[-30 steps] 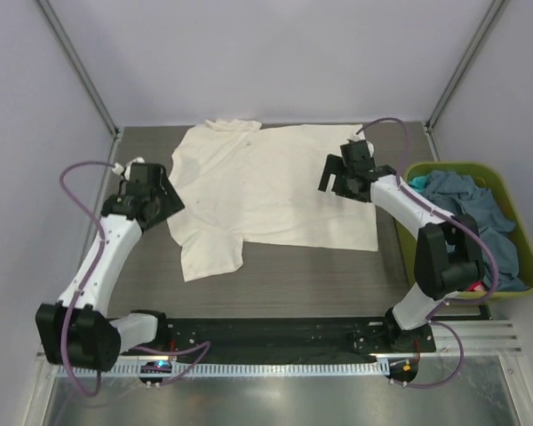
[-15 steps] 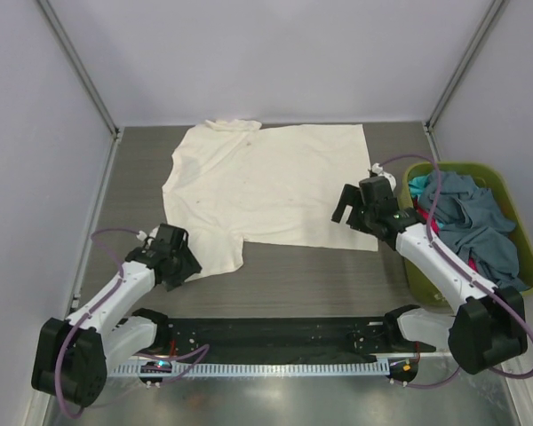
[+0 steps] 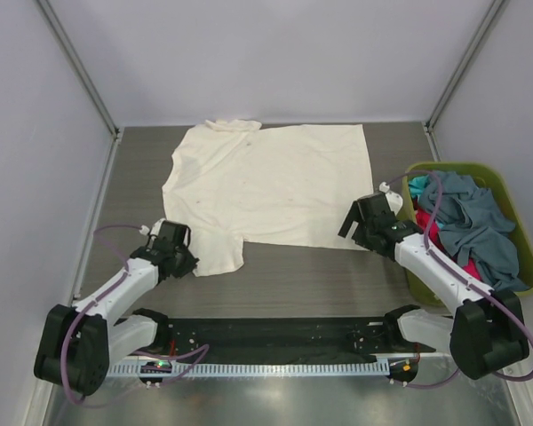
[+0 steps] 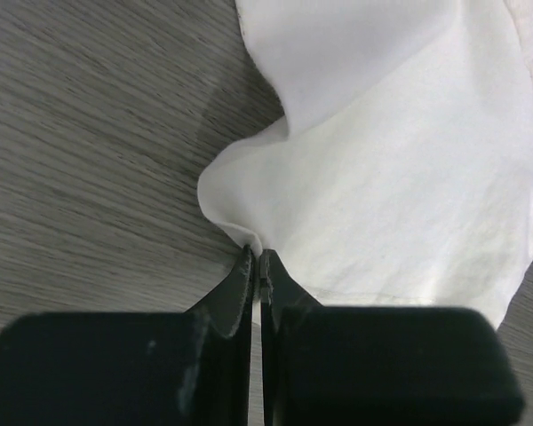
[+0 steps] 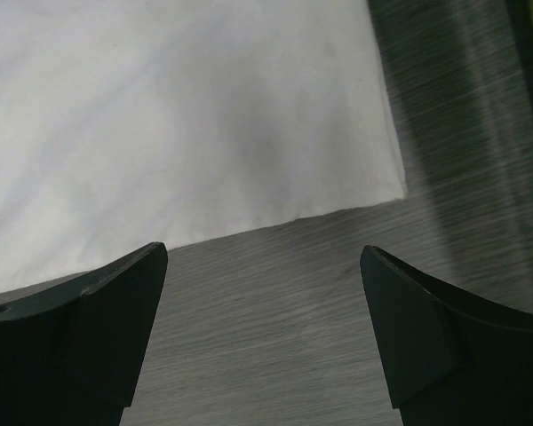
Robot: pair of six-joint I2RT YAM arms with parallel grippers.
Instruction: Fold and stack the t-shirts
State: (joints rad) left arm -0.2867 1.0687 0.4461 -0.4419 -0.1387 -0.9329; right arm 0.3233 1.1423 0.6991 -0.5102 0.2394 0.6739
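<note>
Left gripper: the left gripper [image 4: 256,255] is pinching a small peak of cloth at the edge of the sleeve [image 4: 355,204], its two fingers pressed together with the fold caught at their tips.
Right gripper: the right gripper [image 5: 262,257] is hanging spread wide and holding nothing, just above the table [image 5: 275,355] at the near right side of the shirt.
Hem corner: the hem corner [image 5: 391,182] is lying flat on the wood, just ahead of the right gripper's right finger, not yet between the fingers.
Cream t-shirt: the cream t-shirt [image 3: 266,186] is lying spread out in the middle of the table, collar toward the far left and hem toward the basket [image 3: 453,165].
Others waiting: a grey-blue t-shirt [image 3: 480,222] and a red-pink t-shirt [image 3: 433,232] are sitting bunched in the basket, well apart from both grippers.
Step in hand: the arms seem to be taking hold of the near edge for the first fold; one side is gripped, the other is not.
Next move: the right gripper is probably needing to drop onto the hem corner and close, so both arms can lift the near edge together and carry it away from the robot without dragging the cloth askew.
</note>
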